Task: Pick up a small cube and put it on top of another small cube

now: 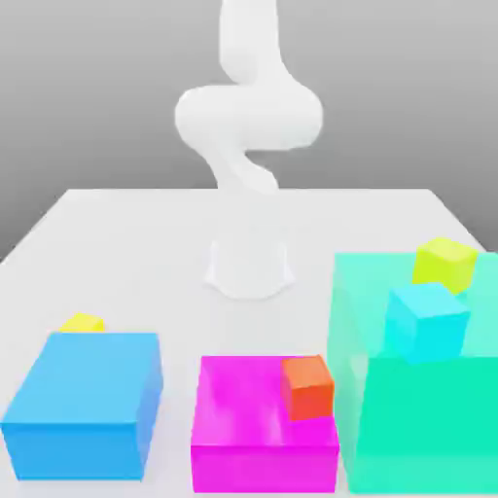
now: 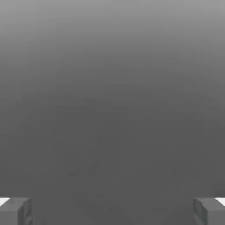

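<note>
The small cube (image 1: pixel 83 322), plain bright yellow, sits on the white table just behind the big blue box (image 1: pixel 83 404), at the exterior view's left; only its top shows. My white arm (image 1: pixel 248 117) rises from its base at the table's middle and leaves the picture upward. In the hand view my gripper (image 2: pixel 112 211) is open, its two grey fingertips (image 2: pixel 15 210) far apart with nothing between them, facing a plain grey background. Other small cubes are a lime one (image 1: pixel 444 264), a cyan one (image 1: pixel 425 321) and an orange-red one (image 1: pixel 308 386).
The big magenta box (image 1: pixel 243 438) stands at the front middle with the orange-red cube on its top. The big teal box (image 1: pixel 418 418) stands at the exterior view's right, with the lime and cyan cubes at its top. The arm's base (image 1: pixel 250 267) is behind them.
</note>
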Motion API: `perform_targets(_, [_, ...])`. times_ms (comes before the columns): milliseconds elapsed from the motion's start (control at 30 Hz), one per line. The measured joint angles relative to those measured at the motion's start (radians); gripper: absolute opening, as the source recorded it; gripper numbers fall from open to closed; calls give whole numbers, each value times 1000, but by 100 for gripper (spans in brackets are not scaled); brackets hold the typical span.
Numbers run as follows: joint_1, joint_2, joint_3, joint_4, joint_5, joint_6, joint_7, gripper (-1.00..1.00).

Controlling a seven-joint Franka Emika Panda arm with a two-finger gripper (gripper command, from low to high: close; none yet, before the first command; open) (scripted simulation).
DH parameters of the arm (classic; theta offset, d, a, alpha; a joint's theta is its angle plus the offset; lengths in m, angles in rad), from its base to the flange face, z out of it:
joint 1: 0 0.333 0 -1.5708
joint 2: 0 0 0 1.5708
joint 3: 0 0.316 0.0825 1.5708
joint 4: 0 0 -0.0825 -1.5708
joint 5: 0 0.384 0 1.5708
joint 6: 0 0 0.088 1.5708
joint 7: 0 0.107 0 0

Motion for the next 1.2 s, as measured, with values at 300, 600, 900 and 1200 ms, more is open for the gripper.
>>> perform_targets(300, [-285, 317, -83, -236, 10, 230, 388, 0])
perform_targets(600, [-549, 638, -195, -474, -13, 463, 805, 0])
perform_targets(900, [-728, 959, -52, -480, 185, 715, 751, 0])
perform_targets(1200, [-737, 961, -45, -480, 181, 719, 754, -100])
